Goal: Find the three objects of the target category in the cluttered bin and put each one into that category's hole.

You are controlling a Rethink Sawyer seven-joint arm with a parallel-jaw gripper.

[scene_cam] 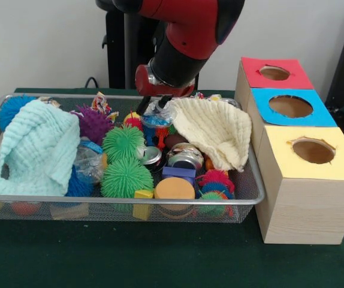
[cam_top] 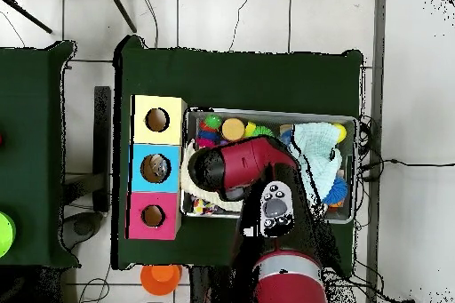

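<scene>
The crushed clear plastic bottle with a blue label sits directly under my gripper, whose dark fingers appear closed on its top, though the wrist hides part of the grasp. Lower and to the left of my gripper, a second crushed clear bottle lies half under the mint green knitted cloth. A third I cannot find; it may lie buried. Both bottles are inside the wide silver wire-mesh bin, so I judge the sorting barely begun. To the right of my gripper stand the wooden boxes with red, blue and yellow holed tops.
</scene>
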